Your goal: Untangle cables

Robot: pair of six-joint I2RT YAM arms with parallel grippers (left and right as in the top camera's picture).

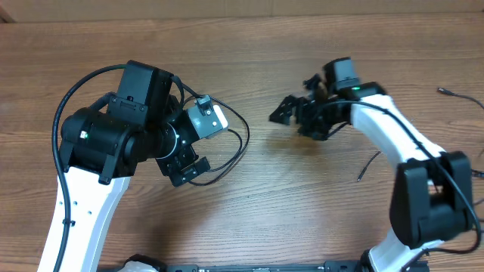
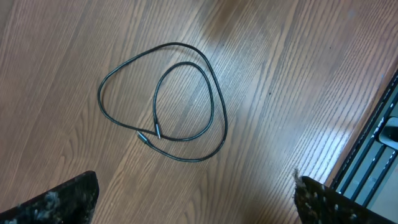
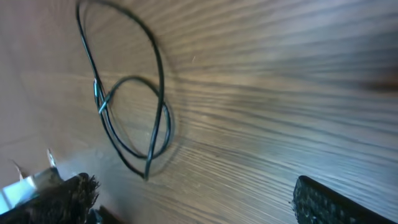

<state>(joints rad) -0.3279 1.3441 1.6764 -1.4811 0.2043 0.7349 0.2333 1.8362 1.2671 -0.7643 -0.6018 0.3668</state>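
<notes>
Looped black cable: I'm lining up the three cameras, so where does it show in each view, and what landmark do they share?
Overhead: the looped cable lies left of centre, partly hidden under the left arm.
Left wrist: the whole loop, upper left of centre.
Right wrist: upper left, apparently the same loop.
Shared landmark: the wooden table under it.
</notes>
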